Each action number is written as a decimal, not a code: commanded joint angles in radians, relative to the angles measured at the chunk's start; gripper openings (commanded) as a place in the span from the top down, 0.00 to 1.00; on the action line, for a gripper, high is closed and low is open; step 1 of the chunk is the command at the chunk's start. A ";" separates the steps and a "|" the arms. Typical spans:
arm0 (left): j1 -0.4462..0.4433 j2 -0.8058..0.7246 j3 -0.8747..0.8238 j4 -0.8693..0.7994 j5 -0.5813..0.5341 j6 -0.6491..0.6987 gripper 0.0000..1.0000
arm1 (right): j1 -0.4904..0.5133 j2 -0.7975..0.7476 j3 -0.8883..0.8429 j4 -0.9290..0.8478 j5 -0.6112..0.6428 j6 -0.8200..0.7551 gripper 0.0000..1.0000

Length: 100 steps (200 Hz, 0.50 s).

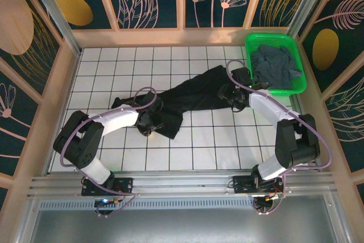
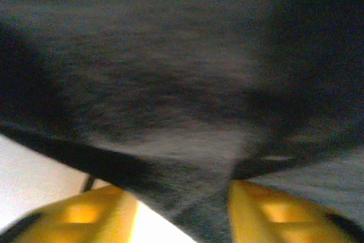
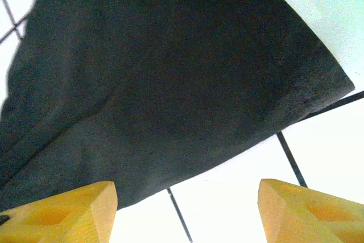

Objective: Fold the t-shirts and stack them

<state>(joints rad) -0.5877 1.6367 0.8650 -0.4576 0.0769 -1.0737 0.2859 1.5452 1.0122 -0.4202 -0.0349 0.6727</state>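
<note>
Yellow left fingers point(image 2: 181, 197) sit closest to the lens, and black cloth runs down through the gap between them. The view is blurred, so I cannot tell whether they have pinched the cloth or only straddle it. Right fingers point(image 3: 187, 189) stand wide apart with nothing between them, hovering just off an edge of the black tee point(image 3: 170, 83) where it meets bare white table point(image 3: 324, 152). From above, the black tee point(image 1: 187, 98) lies in a long, rumpled band across the middle of the table point(image 1: 216, 146), running from the left fingers point(image 1: 149, 122) up to the right fingers point(image 1: 228, 92). The grey tee point(image 1: 273, 64) is heaped in the green basket point(image 1: 272, 36) at the far right corner. Both tees look light and limp (they will sag and crease wherever nothing supports them). I judge the best hold to be a shallow pinch on a hem corner or shoulder seam at each end, keeping the cloth taut between the two. The left arm reaches in low from its base, forearm angled rightward to the tee's near-left end, wrist pitched down. The right arm bends up and to the left, forearm just beside the basket, wrist tipped down over the tee's far-right end.
</note>
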 commanded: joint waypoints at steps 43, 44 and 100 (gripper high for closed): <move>-0.011 -0.069 0.049 0.116 -0.095 -0.044 1.00 | -0.027 0.146 0.029 -0.091 0.160 0.062 0.33; -0.011 -0.074 0.050 0.115 -0.096 -0.045 1.00 | -0.027 0.147 0.028 -0.091 0.161 0.063 0.33; 0.056 -0.272 0.096 0.097 -0.147 -0.071 1.00 | -0.068 0.254 0.044 0.045 0.113 0.023 0.59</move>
<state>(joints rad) -0.5716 1.4261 0.9131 -0.3817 -0.0319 -1.1278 0.2363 1.7382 1.0145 -0.4393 0.0826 0.7155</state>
